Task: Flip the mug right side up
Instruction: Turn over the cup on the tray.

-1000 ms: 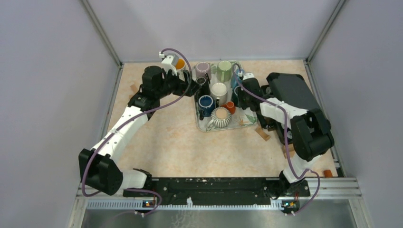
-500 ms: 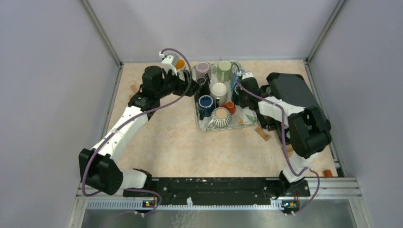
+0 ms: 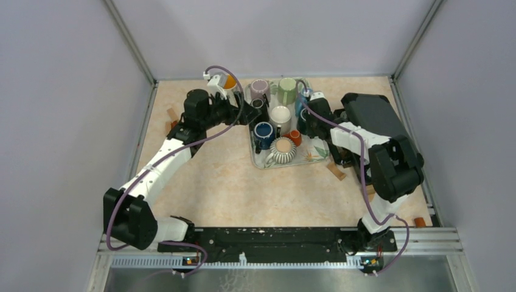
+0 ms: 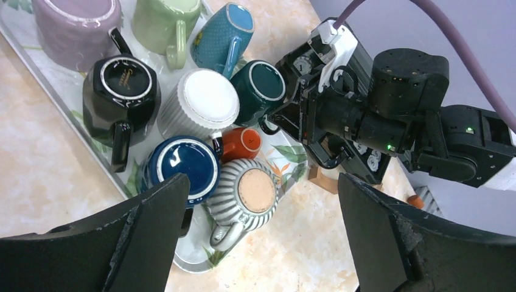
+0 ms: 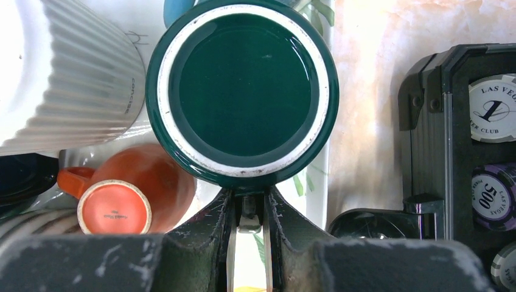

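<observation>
My left hand [image 4: 261,182] hangs over the left edge of the tray [image 3: 315,153]. Its fingers are spread wide with nothing between them. Through that gap I see a blue mug [image 4: 182,167] and a grey ribbed mug [image 4: 249,194], the grey one bottom up. The tray sits on the table [image 3: 207,182], packed with mugs. Toward its right side the green mug [image 5: 243,85] stands upside down, its base with the pale ring facing up. A white ribbed mug [image 5: 61,73] is close against its left, and a small orange mug [image 5: 146,182] is just beside it. My right hand [image 5: 249,198] is at the green mug's near side, fingers drawn almost together and pinched on its handle. Further right lies a black case [image 5: 438,152] holding poker chips [image 5: 491,115].
</observation>
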Robot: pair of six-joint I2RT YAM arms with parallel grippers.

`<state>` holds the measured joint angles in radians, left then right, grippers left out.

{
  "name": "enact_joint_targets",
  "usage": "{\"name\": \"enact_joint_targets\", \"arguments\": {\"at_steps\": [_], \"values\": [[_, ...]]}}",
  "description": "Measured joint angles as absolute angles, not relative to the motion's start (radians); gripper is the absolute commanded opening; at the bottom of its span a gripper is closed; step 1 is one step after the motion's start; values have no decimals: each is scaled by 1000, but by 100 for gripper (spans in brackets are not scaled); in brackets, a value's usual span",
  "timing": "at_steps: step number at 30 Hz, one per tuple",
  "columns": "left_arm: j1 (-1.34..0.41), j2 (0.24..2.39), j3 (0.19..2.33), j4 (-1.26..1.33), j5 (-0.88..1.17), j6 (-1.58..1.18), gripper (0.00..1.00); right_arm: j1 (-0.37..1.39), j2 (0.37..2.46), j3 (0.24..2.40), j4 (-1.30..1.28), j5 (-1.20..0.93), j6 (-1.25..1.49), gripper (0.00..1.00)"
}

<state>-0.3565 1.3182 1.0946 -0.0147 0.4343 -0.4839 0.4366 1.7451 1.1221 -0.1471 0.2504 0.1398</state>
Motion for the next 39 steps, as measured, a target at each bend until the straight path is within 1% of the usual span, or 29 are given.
{"name": "enact_joint_targets", "arguments": {"at_steps": [10,21,29,34,39], "values": [[-356,1318,1021,72,434,-628,98,437,1707,1121,-207,270,190,0],[-356,1318,962,165,466,-753,98,437,1582,1119,-233,274,265,0],[-356,1318,938,221,511,-828,98,437,1480,1075,-268,275,302,0],[-356,1321,937,265,537,-862,98,437,1394,1071,-290,253,327,0],[-356,1352,937,296,575,-889,98,437,1317,1071,-274,180,370,0]]}}
